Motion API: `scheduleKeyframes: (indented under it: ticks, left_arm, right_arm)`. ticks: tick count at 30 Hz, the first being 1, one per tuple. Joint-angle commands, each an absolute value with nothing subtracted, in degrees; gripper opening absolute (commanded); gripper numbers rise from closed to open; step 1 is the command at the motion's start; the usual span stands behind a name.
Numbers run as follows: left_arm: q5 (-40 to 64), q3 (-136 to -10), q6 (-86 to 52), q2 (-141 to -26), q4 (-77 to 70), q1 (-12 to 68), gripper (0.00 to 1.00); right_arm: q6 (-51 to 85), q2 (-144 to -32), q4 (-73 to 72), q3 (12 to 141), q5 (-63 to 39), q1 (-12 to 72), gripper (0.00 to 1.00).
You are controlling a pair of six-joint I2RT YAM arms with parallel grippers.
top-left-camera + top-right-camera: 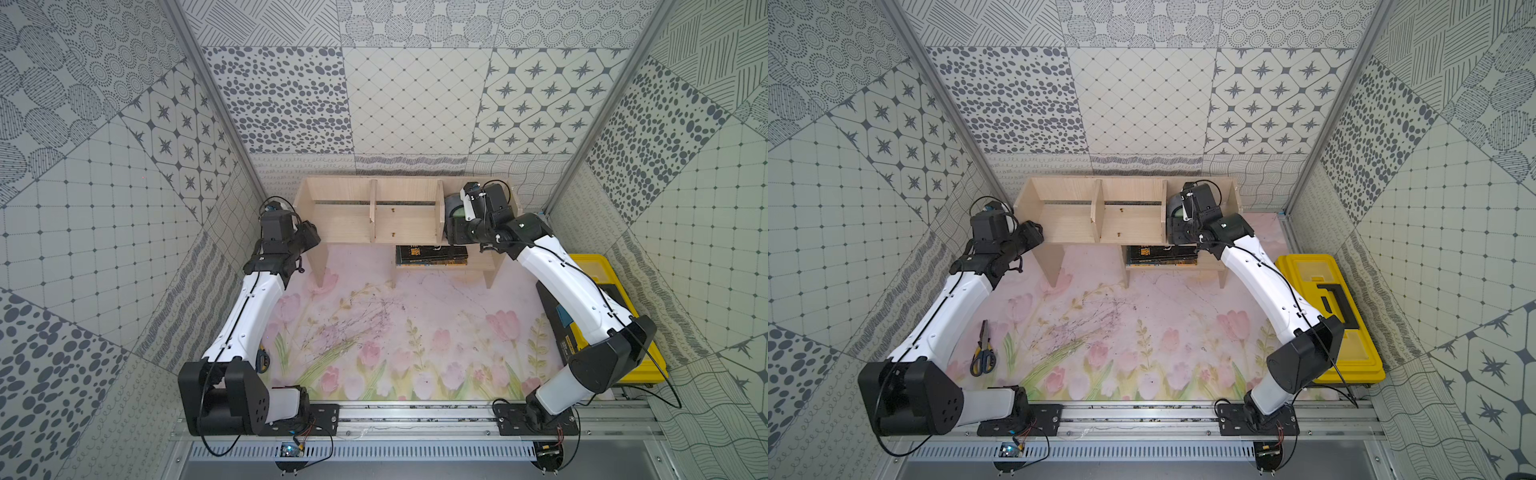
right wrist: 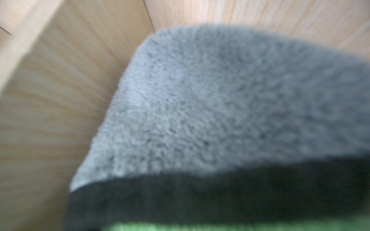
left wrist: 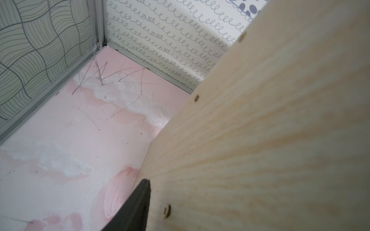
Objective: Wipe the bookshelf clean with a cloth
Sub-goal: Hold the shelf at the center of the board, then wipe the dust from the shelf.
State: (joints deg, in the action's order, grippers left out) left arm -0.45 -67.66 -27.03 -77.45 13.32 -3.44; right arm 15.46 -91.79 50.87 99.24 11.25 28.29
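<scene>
The bookshelf (image 1: 340, 220) stands at 12 o'clock on the floral table mat (image 1: 395, 332), its open compartments facing up in both top views. The cloth (image 1: 454, 206) is in the compartment at the 3 o'clock end, bunched against the divider, grey side up with a strip of green showing. The right gripper (image 1: 457, 228) reaches into the same compartment. The cloth lies just at its 12 o'clock side, so close that the right wrist view is filled with grey pile (image 2: 220, 100) and a green edge. The fingers are hidden there, so I cannot tell whether this gripper is holding the cloth or has let go.

The left gripper (image 1: 309, 235) is at the shelf's 9 o'clock side panel, well apart from the cloth. One black finger (image 3: 138, 202) lies against the panel's outer face and the other is hidden, so its state cannot be told.

A black book with yellow lettering (image 1: 430, 254) lies on the lower shelf. A yellow toolbox (image 1: 1329, 316) sits at 3 o'clock and scissors (image 1: 983, 353) at 8 o'clock.
</scene>
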Motion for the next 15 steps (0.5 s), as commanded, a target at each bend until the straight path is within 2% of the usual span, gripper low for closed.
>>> scheduleKeyframes:
  ticks: [1,3,10,15]
  left_arm:
    - [0.9,-67.3,-27.2,-77.9,9.1,-3.3,0.4]
    - [0.2,-67.4,-27.3,-77.8,9.2,-3.2,0.31]
    - [-1.3,-67.2,-28.3,-77.6,9.8,-3.2,0.07]
    - [-2.0,-67.3,-29.0,-77.3,10.2,-2.7,0.0]
  right_arm:
    - [13.8,-89.9,51.8,100.6,17.2,27.8,0.86]
    - [13.7,-89.5,52.5,101.6,17.3,27.8,0.94]
    - [13.4,-90.5,57.8,107.1,14.0,27.3,0.97]
    - [14.0,-86.3,55.8,105.2,13.8,27.4,0.97]
